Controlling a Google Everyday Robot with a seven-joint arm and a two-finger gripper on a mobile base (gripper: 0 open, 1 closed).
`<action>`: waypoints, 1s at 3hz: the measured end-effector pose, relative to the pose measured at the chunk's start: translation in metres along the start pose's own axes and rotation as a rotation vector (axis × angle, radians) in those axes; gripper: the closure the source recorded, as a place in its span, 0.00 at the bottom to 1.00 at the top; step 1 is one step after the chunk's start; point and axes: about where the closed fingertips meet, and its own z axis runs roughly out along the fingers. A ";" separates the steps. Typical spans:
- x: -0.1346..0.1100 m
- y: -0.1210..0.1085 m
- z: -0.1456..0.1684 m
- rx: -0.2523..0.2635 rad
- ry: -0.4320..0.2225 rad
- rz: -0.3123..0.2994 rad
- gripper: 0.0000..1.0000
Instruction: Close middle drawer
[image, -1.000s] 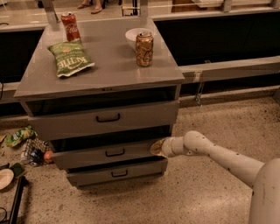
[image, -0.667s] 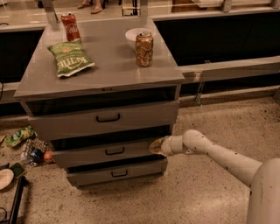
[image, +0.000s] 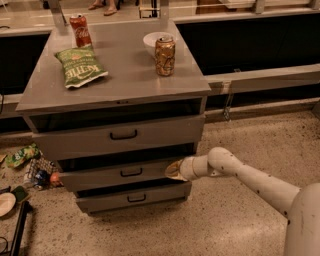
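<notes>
The middle drawer (image: 115, 174) is the second of three grey drawers in the cabinet, with a small black bar handle (image: 131, 172). It stands only a little proud of the cabinet, with a dark gap above its front. My white arm reaches in from the lower right. My gripper (image: 175, 170) rests against the right end of the middle drawer's front. The top drawer (image: 120, 136) and the bottom drawer (image: 131, 197) sit above and below it.
On the cabinet top (image: 125, 80) stand a green chip bag (image: 80, 66), a red can (image: 80, 30), a brown can (image: 164, 56) and a white bowl (image: 152, 40). Litter (image: 30, 165) lies on the floor left of the cabinet. A low rail (image: 265, 77) runs behind on the right.
The middle drawer has not moved, and my gripper has moved a little left across its front.
</notes>
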 end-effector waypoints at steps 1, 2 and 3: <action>-0.046 0.036 -0.016 -0.077 -0.049 0.048 1.00; -0.079 0.066 -0.026 -0.119 -0.119 0.076 1.00; -0.109 0.084 -0.043 -0.122 -0.235 0.112 1.00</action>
